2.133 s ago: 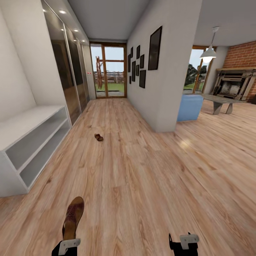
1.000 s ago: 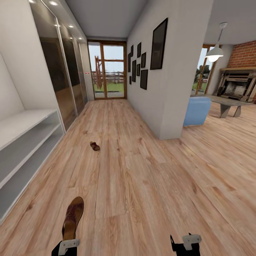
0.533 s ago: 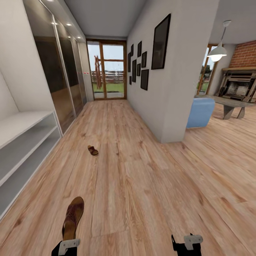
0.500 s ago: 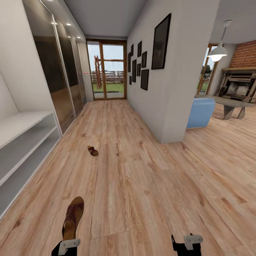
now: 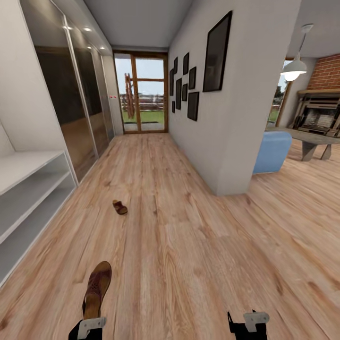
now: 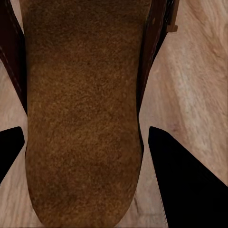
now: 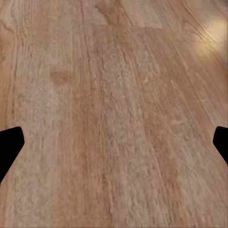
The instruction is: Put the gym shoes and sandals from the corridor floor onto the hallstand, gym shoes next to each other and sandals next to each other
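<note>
My left gripper (image 5: 88, 326) is shut on a brown sandal (image 5: 97, 287), which sticks out forward low in the head view. In the left wrist view its tan footbed (image 6: 80, 109) lies between the two dark fingers (image 6: 180, 175). A second sandal (image 5: 119, 207) lies on the corridor floor (image 5: 189, 245) ahead, slightly left of centre. My right gripper (image 5: 245, 326) is open and holds nothing, and in the right wrist view the right gripper (image 7: 114, 137) hangs over bare planks. The hallstand (image 5: 28, 189) runs along the left wall with its two open shelves bare. The gym shoes are out of view.
Mirrored wardrobe doors (image 5: 80, 108) line the left wall past the hallstand. A white wall corner (image 5: 231, 141) with framed pictures juts out on the right, and a blue seat (image 5: 271, 151) stands behind it. A glass door (image 5: 141, 94) closes the corridor's far end.
The camera has moved forward down the corridor: the hallstand has slid left and the floor sandal looks nearer. The left gripper still holds its sandal, and the right stays open.
</note>
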You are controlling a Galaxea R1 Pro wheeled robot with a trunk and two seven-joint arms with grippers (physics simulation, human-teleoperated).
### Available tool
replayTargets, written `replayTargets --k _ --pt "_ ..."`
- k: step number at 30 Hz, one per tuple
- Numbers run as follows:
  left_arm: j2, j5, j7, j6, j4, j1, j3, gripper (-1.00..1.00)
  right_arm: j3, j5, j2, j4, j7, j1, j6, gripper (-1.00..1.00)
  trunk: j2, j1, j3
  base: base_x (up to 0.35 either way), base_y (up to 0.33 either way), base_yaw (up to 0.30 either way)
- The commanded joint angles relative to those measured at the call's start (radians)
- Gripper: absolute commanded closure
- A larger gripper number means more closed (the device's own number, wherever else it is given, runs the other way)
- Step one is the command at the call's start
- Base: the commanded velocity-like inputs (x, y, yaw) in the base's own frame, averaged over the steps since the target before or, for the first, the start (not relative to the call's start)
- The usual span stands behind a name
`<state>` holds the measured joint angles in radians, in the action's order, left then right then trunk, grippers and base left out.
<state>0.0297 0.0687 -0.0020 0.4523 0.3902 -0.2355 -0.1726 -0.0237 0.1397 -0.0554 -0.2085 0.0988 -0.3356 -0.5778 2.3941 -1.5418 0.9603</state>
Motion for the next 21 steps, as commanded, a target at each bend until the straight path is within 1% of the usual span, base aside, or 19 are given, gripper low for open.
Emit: replayTargets --k 1,21 --pt "-0.001 0.009 0.000 0.003 -0.001 -0.001 -0.005 1.00 -0.002 0.011 0.000 0.001 0.007 -0.001 -0.002 -1.00 0.000 0.000 0.001 0.337 0.000 0.000" --pt "-0.001 0.008 0.000 0.003 -0.001 -0.001 -0.005 1.00 -0.001 0.011 0.000 0.003 0.006 -0.001 -0.002 -1.00 0.000 0.000 0.001 0.338 0.000 0.000"
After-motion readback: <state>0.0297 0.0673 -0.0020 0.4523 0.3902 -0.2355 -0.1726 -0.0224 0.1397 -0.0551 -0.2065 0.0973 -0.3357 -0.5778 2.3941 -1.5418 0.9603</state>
